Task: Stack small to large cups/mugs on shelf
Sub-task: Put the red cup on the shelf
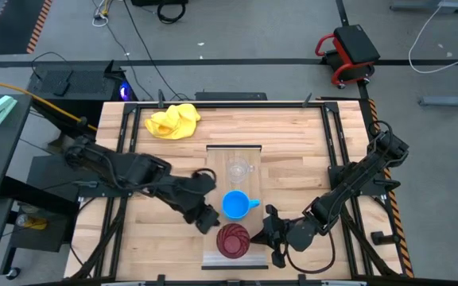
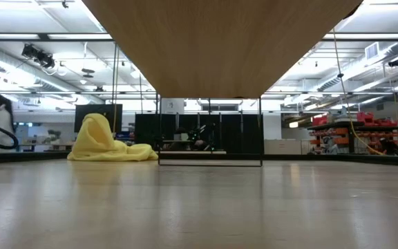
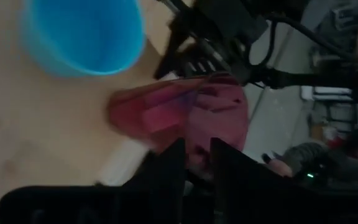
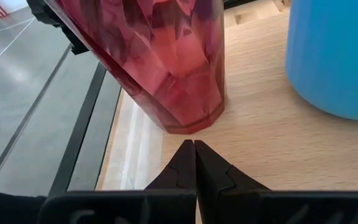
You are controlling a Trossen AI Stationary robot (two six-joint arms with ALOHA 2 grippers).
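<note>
The shelf is a long light-wood plank on the table. Along it stand the clear glass mug, the blue mug and the dark red ribbed cup, the red one nearest the table's near edge. My left gripper is at the red cup's left side, slightly open. My right gripper sits just right of the red cup, shut. In the right wrist view its tips stop just short of the cup's foot. The low view shows none of these. My left gripper hangs higher than the dark red cup, which shows beyond the two fingers. Neither finger touches the wall. It comes from the table's left. The cup's base rests on the shelf.
A crumpled yellow cloth lies near the table's far edge, left of the shelf, and shows in the low view. The blue mug stands close beside the red cup. Bare tabletop lies on both sides of the shelf.
</note>
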